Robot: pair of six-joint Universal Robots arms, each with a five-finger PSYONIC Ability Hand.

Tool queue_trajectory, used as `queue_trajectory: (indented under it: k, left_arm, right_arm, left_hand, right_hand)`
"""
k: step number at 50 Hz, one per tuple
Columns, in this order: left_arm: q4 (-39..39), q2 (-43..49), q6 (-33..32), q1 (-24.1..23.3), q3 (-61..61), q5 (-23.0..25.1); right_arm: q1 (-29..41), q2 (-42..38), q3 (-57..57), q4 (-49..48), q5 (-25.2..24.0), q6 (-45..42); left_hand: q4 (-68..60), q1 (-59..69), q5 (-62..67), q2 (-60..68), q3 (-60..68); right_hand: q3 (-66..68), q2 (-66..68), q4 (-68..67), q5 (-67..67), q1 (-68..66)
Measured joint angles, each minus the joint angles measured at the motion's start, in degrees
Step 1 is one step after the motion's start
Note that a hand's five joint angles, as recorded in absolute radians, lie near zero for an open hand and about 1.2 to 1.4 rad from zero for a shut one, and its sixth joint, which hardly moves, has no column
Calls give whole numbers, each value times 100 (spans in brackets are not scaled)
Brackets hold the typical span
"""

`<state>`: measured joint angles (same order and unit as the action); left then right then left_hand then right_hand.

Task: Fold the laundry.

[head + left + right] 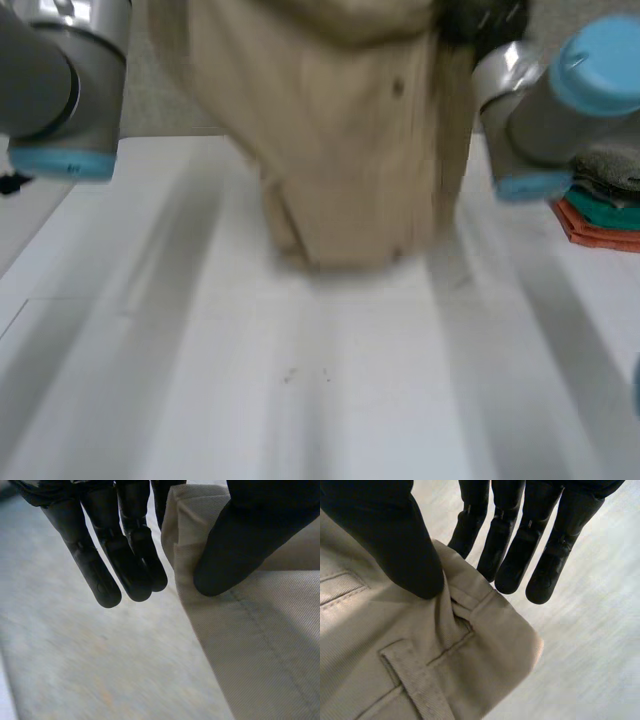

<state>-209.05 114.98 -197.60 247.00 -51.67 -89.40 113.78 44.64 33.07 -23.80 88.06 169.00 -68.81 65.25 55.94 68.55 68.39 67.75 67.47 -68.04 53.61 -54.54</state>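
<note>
I have the beige trousers (340, 130) hanging up between the two arms, over the far middle of the white table (320, 400). Their lower edge comes down close to the tabletop, and I cannot tell from the head view whether it touches.

In the left wrist view the trousers (260, 645) lie under the thumb (235, 550) of my left hand (125, 555). The thumb presses on a stitched edge of the cloth, right at a folded corner. Most of the fingers (100, 575) run straight and close together just beside that edge, bare of cloth, while the one nearest the cloth passes behind it. So the left hand pinches the edge between the thumb and that finger.

In the right wrist view the trousers (395, 655) show a belt loop (415, 680) and a pocket welt (340, 587), so this is the waistband end. The thumb of my right hand (395, 530) bears down on the bunched corner of the waistband. The fingers (555, 555) hang straight beyond the corner, and the one nearest the thumb sits behind the cloth. The right hand has that corner nipped as well.

Further out, the left arm (50, 80) and right arm (560, 110) stand at either side of the garment. A stack of folded cloths (600, 215), teal over orange-red, lies on the table beside the right arm.
</note>
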Motion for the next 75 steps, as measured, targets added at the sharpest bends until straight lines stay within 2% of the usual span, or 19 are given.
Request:
queue_trajectory:
  k: [7,17,20,22,24,31,37,41,43,46,50,56,60,67,69,70,73,75]
  left_arm:
    - [-348,219,197,-2,383,-325]
    - [-380,-57,649,8,-1340,-259]
    - [-375,-86,660,18,-1623,-246]
    - [-360,-29,656,35,-2377,-205]
    - [-349,73,643,39,-2645,-190]
    - [-155,613,568,41,-3414,-171]
    - [636,603,306,23,-3916,-171]
    - [1367,181,-15,5,-4270,-163]
    - [1438,128,-48,3,-4307,-162]
    - [2215,-523,-389,-24,-4732,-158]
    - [3015,-1197,-727,-40,-5152,-153]
    - [4282,-1893,-1316,-128,-5616,-96]
    - [4713,-2104,-1537,-293,-5723,24]
    - [3989,-2144,-1561,-455,-5558,141]
    - [3548,-2101,-1443,-456,-5418,140]
    - [3548,-2101,-1443,-456,-5418,140]
    - [3133,-2015,-1196,-443,-5216,135]
    - [3033,-1968,-1088,-435,-5135,134]
  right_arm:
    - [-145,812,376,-561,-42,-28]
    - [-241,1533,2220,-327,-618,-68]
    - [-245,1547,2344,-301,-641,-75]
    - [-246,1508,3256,18,-808,-229]
    - [-244,1485,3334,58,-821,-264]
    - [-197,794,4010,873,-871,-1347]
    - [-196,593,4132,2016,-827,-2351]
    - [-237,770,4185,3005,-829,-2639]
    - [-242,799,4196,3108,-831,-2658]
    - [-284,1207,4449,4159,-868,-2906]
    - [-356,1773,4990,4966,-885,-3429]
    - [-545,2640,5969,5526,-870,-4374]
    - [-676,3033,6434,5522,-909,-4748]
    - [-787,3273,6717,4523,-1141,-4266]
    - [-790,3283,6708,4104,-1212,-3767]
    - [-790,3283,6708,4104,-1212,-3767]
    - [-801,3346,6704,3747,-1278,-3161]
    - [-820,3411,6709,3653,-1321,-2929]
  left_hand:
    - [0,0,0,0,0]
    - [0,0,0,0,0]
    - [0,0,0,1,0]
    - [0,0,0,1,0]
    - [0,0,0,2,0]
    - [-1,0,0,4,2]
    - [0,0,0,5,2]
    - [-1,0,0,5,2]
    - [-1,0,0,5,2]
    - [-1,0,0,5,2]
    - [0,0,0,5,2]
    - [-1,0,0,5,2]
    - [-1,0,0,5,3]
    - [-1,0,58,5,3]
    - [-1,0,59,5,3]
    - [-1,0,59,5,3]
    - [-1,0,58,5,3]
    - [-1,0,58,5,3]
  right_hand:
    - [0,0,0,0,0]
    - [47,0,-1,1,0]
    - [47,0,-1,1,0]
    - [74,8,-1,0,0]
    - [74,8,-1,0,0]
    - [74,8,-2,0,0]
    - [74,8,-2,0,0]
    - [74,8,-2,306,0]
    - [74,8,-2,306,0]
    - [74,8,-2,350,0]
    - [74,8,-2,364,0]
    - [74,16,-2,364,-293]
    - [74,16,-2,364,-293]
    - [-284,-379,345,47,26]
    - [-2845,-2896,2767,-2200,2304]
    - [-2845,-2896,2767,-2200,2304]
    - [-4315,-4293,4344,-3874,3135]
    - [-4315,-4293,4344,-3874,3135]
